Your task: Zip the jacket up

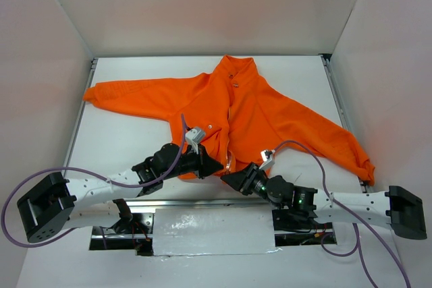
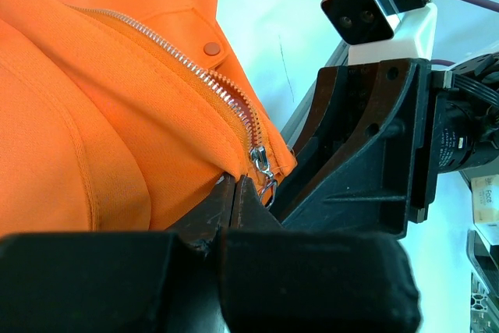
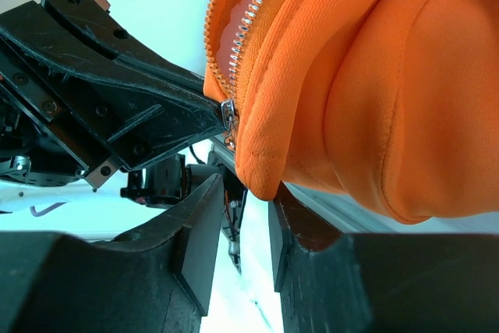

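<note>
The orange jacket lies spread on the white table, collar at the far side, hem toward me and lifted at its middle. Its pale zipper runs down to a metal slider at the hem; the ring pull hangs free. My left gripper is shut, its tips pinching the hem fabric just left of the slider. My right gripper is open, and the other hem corner hangs between its fingertips, touching the right one. In the top view both grippers, left and right, meet at the hem's middle.
White walls enclose the table on three sides. A metal rail runs along the near edge, with a silver sheet below it. Purple cables loop from both arms. The jacket's sleeves reach to the far left and right.
</note>
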